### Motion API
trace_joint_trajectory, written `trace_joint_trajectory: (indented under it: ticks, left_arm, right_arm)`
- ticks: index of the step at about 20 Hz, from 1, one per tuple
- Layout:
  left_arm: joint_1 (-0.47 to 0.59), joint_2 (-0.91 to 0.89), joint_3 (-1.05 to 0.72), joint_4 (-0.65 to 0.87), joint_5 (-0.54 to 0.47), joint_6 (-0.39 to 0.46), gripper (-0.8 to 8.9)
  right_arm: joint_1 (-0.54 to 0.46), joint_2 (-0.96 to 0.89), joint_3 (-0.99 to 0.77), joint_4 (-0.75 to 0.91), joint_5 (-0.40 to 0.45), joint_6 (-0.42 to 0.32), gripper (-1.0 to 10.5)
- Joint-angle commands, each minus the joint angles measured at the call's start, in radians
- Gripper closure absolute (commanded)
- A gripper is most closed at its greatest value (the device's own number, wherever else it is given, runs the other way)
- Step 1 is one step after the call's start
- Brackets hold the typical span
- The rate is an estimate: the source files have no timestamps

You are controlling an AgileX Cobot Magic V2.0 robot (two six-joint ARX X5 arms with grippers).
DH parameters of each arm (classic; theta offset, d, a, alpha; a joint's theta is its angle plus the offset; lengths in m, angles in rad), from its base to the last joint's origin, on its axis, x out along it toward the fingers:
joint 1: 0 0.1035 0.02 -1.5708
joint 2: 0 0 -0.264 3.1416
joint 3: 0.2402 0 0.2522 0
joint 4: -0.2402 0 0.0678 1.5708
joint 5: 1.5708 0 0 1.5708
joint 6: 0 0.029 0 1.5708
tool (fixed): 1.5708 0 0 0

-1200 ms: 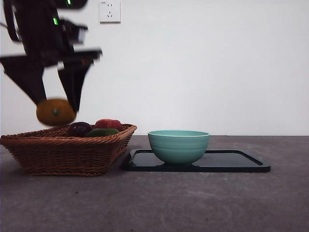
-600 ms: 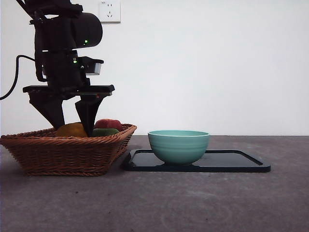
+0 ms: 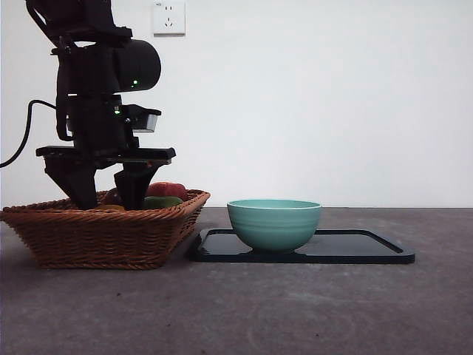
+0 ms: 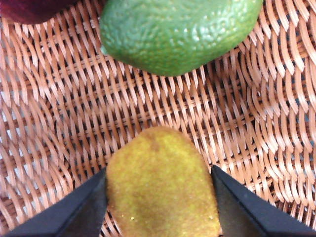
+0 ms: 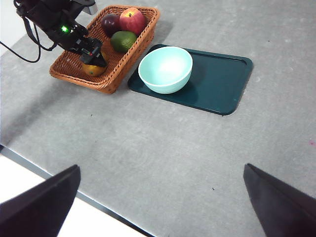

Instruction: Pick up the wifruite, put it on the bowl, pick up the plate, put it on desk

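Note:
The wifruite (image 4: 160, 187), a dull orange-brown fruit, lies low in the wicker basket (image 3: 89, 237) at the left. My left gripper (image 4: 158, 172) is down in the basket with both jaws against the fruit's sides; it also shows in the front view (image 3: 107, 200) and the right wrist view (image 5: 94, 59). The mint-teal bowl (image 3: 273, 224) stands empty on the left part of the dark plate (image 3: 355, 248) on the desk (image 3: 259, 310). My right gripper (image 5: 162, 167) is open and empty, high above the desk's near edge.
The basket also holds a green fruit (image 4: 177, 29), a red apple (image 3: 166, 189) and a dark purple fruit (image 5: 111, 22). The basket's corner sits close to the plate. A wall socket (image 3: 168, 16) is on the back wall.
The left gripper, holding the wifruite above the basket's left side a second ago, has moved right and down into the basket. The fruit now sits below the rim.

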Motion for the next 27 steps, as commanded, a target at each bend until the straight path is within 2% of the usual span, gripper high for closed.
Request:
trace_joint_trajectory:
  ticks: [1, 3, 7, 10, 13, 20, 23, 27]
  left_arm:
    - [-0.002, 0.02, 0.04, -0.005, 0.002, 0.005, 3.68]
    - [-0.002, 0.02, 0.079, -0.037, 0.002, 0.005, 3.07]
    - [-0.003, -0.01, 0.198, -0.147, 0.002, 0.014, 3.06]
    - [-0.003, -0.101, 0.225, -0.208, 0.002, 0.023, 3.02]
    - [-0.004, -0.223, 0.225, -0.279, 0.026, 0.023, 2.18]
    - [-0.026, -0.506, 0.225, -0.529, 0.254, 0.07, 2.2]
    - [-0.053, -0.645, 0.225, -0.565, 0.319, 0.098, 2.2]
    - [-0.083, -0.834, 0.225, -0.566, 0.457, 0.158, 2.2]
  right_arm:
    - [0.009, 0.002, 0.008, 0.009, -0.002, 0.012, 3.6]
    - [0.009, 0.002, 0.008, 0.009, -0.002, 0.012, 3.6]
    - [0.009, 0.002, 0.008, 0.009, -0.003, 0.012, 3.6]
    - [0.009, 0.002, 0.008, 0.009, -0.003, 0.011, 3.6]
    - [0.009, 0.002, 0.008, 0.009, -0.002, 0.011, 3.6]
    - [0.009, 0.002, 0.008, 0.01, 0.0, 0.012, 3.6]
    - [0.009, 0.002, 0.008, 0.01, 0.001, 0.012, 3.6]
    - [0.009, 0.002, 0.008, 0.01, 0.0, 0.014, 3.6]
